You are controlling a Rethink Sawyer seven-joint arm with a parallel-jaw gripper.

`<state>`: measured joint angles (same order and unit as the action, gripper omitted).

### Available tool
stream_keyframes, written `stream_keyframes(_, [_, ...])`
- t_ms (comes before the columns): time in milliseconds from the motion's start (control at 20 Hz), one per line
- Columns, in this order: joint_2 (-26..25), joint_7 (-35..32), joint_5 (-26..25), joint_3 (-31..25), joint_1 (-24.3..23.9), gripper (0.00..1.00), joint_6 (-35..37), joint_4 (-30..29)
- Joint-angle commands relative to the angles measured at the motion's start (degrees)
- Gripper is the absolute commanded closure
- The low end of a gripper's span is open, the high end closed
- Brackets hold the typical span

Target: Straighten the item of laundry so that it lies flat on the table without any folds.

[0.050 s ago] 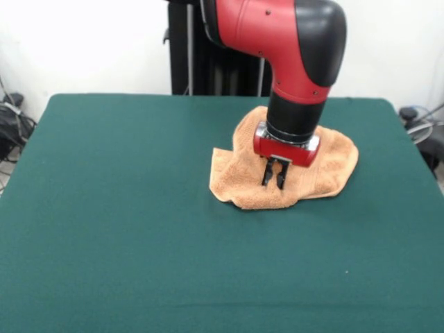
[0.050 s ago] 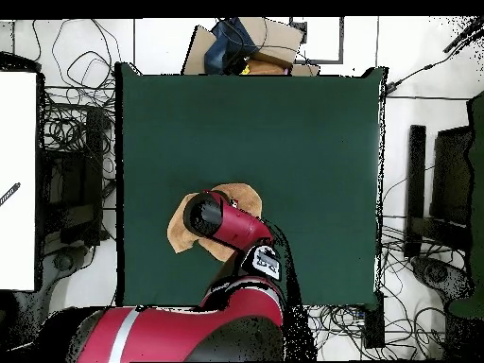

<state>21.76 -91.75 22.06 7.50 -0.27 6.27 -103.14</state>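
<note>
Black fingers [image 1: 266, 175] hang from the gripper [image 1: 273, 182] with a narrow gap between them, close together yet not quite meeting; they point straight down over the towel [image 1: 326, 166], and whether any cloth is pinched between their tips or they merely touch the pile cannot be told from the front view. Just above the towel sits the red wrist block with its silver ring, then a black collar, then the thick red and black arm [image 1: 291, 41] rising away from the cloth. Orange-tan terry lies bunched beneath, an uneven rounded heap with a fold turned up along its front edge and one corner poking out toward the left of the front view; a raised lump of cloth shows behind the wrist. From overhead the towel [image 2: 248, 195] is partly covered by the arm [image 2: 227, 222], broad parts of it showing on the left, at the upper right and below, and the gripper itself is hidden there. Around the towel spreads the table [image 1: 111, 229] with its dark green felt top; the cloth rests on the half of it nearer the robot's base, well away from the opposite edge, and off the table, beyond the towel, cables and equipment crowd the floor
</note>
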Motion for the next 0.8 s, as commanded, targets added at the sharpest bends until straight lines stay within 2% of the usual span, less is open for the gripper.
stream_keyframes(50, [-10.0, -13.1, 0.9, -4.1, -1.7, 1.0, -9.4, 5.6])
stream_keyframes(350, [-8.2, -13.8, 1.5, -3.9, -1.9, 1.0, -8.7, 4.9])
stream_keyframes(800, [-4.5, -12.7, 3.0, 0.2, 0.8, 1.0, 1.0, 5.3])
